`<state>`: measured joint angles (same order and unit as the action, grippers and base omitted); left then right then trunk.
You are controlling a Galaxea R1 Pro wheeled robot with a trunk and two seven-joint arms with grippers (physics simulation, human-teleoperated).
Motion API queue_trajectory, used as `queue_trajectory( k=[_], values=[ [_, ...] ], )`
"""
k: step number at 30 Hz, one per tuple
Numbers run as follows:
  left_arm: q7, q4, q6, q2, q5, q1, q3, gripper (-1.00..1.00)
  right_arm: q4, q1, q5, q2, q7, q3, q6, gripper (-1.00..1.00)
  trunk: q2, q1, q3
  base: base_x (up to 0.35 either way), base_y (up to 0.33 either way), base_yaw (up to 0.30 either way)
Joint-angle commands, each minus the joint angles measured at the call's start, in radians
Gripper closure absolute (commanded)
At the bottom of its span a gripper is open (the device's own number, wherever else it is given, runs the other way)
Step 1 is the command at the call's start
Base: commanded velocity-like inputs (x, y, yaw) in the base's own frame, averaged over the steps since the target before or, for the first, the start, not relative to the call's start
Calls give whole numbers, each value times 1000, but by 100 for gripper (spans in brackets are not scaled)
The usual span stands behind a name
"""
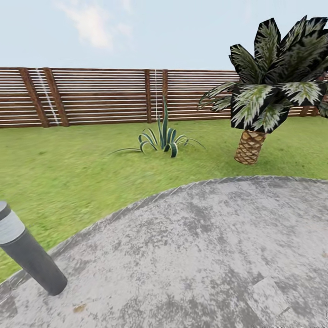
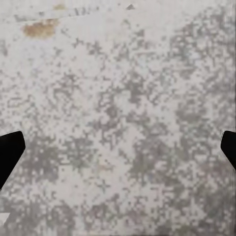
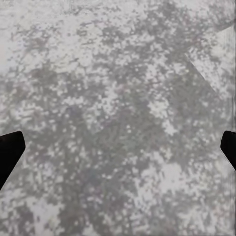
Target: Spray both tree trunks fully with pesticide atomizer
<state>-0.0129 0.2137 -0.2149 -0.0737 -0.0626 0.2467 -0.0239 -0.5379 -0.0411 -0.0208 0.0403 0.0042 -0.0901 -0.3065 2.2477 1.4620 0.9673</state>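
Note:
The garden lawn point(image 1: 68, 173) stretches to a brown slatted wooden fence point(image 1: 100, 95). The pesticide atomizer, the pale-trunked trees and their trunks are out of view. In the left wrist view my left gripper point(image 2: 118, 152) is open, its dark fingertips point(image 2: 10, 150) wide apart over mottled grey stone with nothing between them. In the right wrist view my right gripper point(image 3: 118, 152) is open too, its fingertips point(image 3: 9, 150) spread above the same stone, holding nothing.
A large rounded grey stone slab point(image 1: 205, 255) lies in front of me. A dark grey post with a pale band point(image 1: 27, 250) stands at its near left edge. A short scaly-trunked palm point(image 1: 249, 146) and a spiky striped plant point(image 1: 161, 136) grow on the grass beyond.

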Motion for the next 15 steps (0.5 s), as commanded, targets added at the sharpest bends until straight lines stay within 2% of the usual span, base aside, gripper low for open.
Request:
queue_trajectory(
  k=[1,15],
  values=[
    [1,0,-3,0,-6,0,-1,-100,1,-1,-2,0,0,0,-3,-100,0,0,0,52,0,-256],
    [1,0,-3,0,-7,0,-1,-100,1,-1,-2,0,0,0,-2,-100,0,0,-4,8,0,-263]
  ],
)
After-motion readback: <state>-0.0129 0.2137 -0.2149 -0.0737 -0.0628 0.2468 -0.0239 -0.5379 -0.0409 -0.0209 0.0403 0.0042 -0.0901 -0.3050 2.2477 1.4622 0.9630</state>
